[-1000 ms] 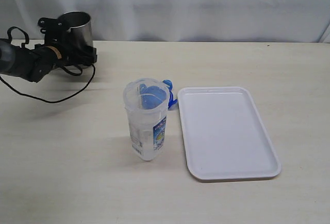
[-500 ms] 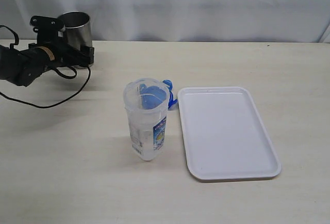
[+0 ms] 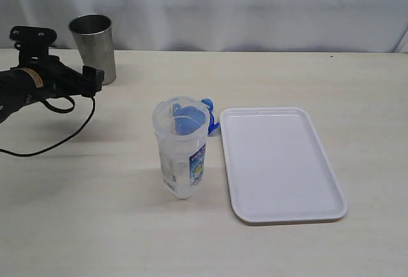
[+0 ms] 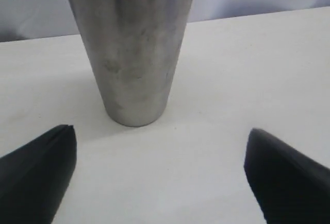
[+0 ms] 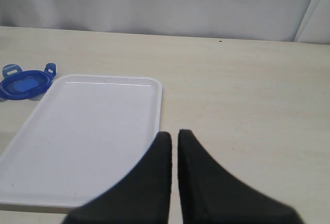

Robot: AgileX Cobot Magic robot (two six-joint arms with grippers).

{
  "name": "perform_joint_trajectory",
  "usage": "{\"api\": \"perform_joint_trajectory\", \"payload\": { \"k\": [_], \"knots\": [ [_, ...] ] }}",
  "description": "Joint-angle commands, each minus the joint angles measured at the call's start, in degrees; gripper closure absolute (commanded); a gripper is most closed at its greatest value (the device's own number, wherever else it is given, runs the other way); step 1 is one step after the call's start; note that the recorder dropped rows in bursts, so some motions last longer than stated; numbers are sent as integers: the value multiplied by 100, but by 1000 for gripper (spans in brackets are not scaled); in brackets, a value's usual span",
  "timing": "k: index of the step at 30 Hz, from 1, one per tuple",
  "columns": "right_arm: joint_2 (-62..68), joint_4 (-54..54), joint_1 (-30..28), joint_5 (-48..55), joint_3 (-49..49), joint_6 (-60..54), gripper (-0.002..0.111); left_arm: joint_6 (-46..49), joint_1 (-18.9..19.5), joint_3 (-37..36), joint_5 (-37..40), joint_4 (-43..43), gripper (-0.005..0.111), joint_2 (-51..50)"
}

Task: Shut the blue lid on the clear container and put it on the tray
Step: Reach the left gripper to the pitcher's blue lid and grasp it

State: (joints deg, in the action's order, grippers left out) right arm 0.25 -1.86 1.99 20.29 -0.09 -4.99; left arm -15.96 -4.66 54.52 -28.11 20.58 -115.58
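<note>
Container (image 3: pixel 182 149) stands upright and uncapped just beside tray (image 3: pixel 280 162), handy for a short transfer; right gripper (image 5: pixel 174 134) is pinched closed, empty. Blue lid (image 3: pixel 209 113) lies flat behind it, so capping is pending. Left gripper (image 4: pixel 160 131) gapes wide, empty, facing steel cup (image 3: pixel 94 44) at the back.

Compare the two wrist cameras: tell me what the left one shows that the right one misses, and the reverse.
Only the left wrist view shows the steel cup, standing upright beyond the open left gripper. Only the right wrist view shows the white tray, the blue lid lying beside it, and the shut right gripper. Both show the pale table and the white backdrop. Neither shows the clear container.
</note>
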Motion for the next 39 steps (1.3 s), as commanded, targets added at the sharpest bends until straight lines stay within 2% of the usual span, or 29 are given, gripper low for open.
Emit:
{"api": "perform_joint_trajectory", "payload": {
  "k": [1, 3, 5, 7, 9, 10, 12, 13, 14, 15, 16, 17, 18, 20, 22, 28, 31, 36, 39],
  "knots": [
    [-25, -23, 12, -74, 9, -15, 104, -558, -77, -202, 657, 258, 25, 261],
    [-25, -23, 12, -74, 9, -15, 104, -652, -281, -202, 943, 742, 25, 261],
    [-25, -23, 12, -74, 9, -15, 104, -684, -574, -202, 943, 697, 28, 261],
    [-25, -23, 12, -74, 9, -15, 104, -693, -729, -174, 914, 697, 39, 261],
    [-25, -23, 12, -74, 9, -15, 104, -731, -854, -164, 614, 616, 61, 261],
    [-25, -23, 12, -74, 9, -15, 104, -870, -869, -164, 512, 425, 65, 261],
    [-25, -23, 12, -74, 9, -15, 104, -1233, -869, -164, 331, 402, 62, 261],
    [-25, -23, 12, -74, 9, -15, 104, -1507, -869, -128, 278, 431, 57, 261],
    [-25, -23, 12, -74, 9, -15, 104, -1914, -869, 29, 440, 738, 49, 245],
    [-25, -23, 12, -74, 9, -15, 104, -2318, -869, 175, 700, 1314, 46, 213],
    [-25, -23, 12, -74, 9, -15, 104, -3498, -869, 455, 1021, 2699, 46, 159],
    [-25, -23, 12, -74, 9, -15, 104, -4303, -869, 574, 1000, 3591, 46, 129],
    [-25, -23, 12, -74, 9, -15, 104, -5015, -869, 684, 842, 4375, 46, 84],
    [-25, -23, 12, -74, 9, -15, 104, -5904, -829, 901, 314, 5296, 46, -14],
    [-25, -23, 12, -74, 9, -15, 104, -6385, -774, 1144, -212, 5703, 46, -157],
    [-25, -23, 12, -74, 9, -15, 104, -6503, -764, 1499, -536, 6168, 46, -605],
    [-25, -23, 12, -74, 9, -15, 104, -5972, -764, 1499, -459, 5820, 47, -807],
    [-25, -23, 12, -74, 9, -15, 104, -5275, -705, 1499, -985, 5318, 58, -1175],
    [-25, -23, 12, -74, 9, -15, 104, -5016, -705, 1499, -1292, 5034, 56, -1311]
  ]
}}
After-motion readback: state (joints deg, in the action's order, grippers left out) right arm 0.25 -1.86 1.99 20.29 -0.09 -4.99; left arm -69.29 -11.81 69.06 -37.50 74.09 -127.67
